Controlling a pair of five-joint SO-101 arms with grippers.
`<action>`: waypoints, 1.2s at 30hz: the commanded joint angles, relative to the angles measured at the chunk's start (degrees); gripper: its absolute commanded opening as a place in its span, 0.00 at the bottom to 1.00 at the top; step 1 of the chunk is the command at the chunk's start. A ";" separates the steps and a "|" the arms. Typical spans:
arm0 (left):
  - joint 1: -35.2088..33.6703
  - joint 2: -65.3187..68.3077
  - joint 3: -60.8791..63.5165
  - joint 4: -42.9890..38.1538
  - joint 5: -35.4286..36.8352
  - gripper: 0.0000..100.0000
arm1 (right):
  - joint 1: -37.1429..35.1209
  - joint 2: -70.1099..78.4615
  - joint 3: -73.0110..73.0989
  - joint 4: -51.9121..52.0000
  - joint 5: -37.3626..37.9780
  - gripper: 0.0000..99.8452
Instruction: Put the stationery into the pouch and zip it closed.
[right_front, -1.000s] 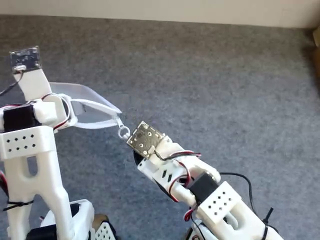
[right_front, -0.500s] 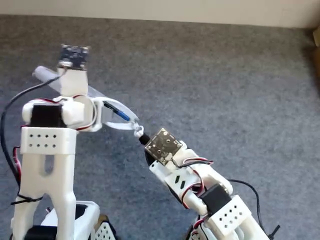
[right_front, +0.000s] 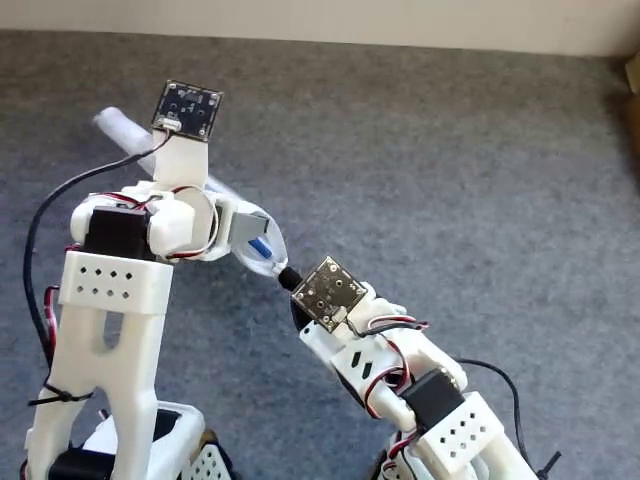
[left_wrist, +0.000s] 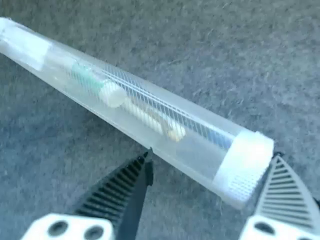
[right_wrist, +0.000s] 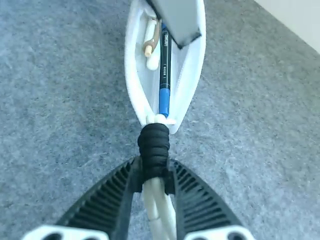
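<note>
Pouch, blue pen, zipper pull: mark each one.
pouch (left_wrist: 200, 145), left wrist view, its clear side wall.
blue pen (right_wrist: 164, 97), right wrist view, its blue lower barrel.
zipper pull (right_wrist: 154, 145), right wrist view, its black wrapped grip.

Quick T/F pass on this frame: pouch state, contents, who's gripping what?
1. The right gripper is shut on the black zipper pull. True.
2. The pouch is fully zipped. False: its mouth gapes open.
3. A blue pen lies inside the pouch. True.
4. No arm holds the pouch body. True: the left gripper is open.
</note>
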 joint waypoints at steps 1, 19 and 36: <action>2.24 -0.75 -3.12 -4.04 -0.79 0.33 | 0.75 -1.45 -0.48 0.22 0.62 0.01; 6.11 7.52 4.18 -17.67 1.67 0.33 | 1.01 -1.71 -0.48 0.22 0.62 0.01; -9.71 7.60 -23.25 10.46 2.64 0.33 | 4.26 -1.36 -10.77 -0.04 0.62 0.01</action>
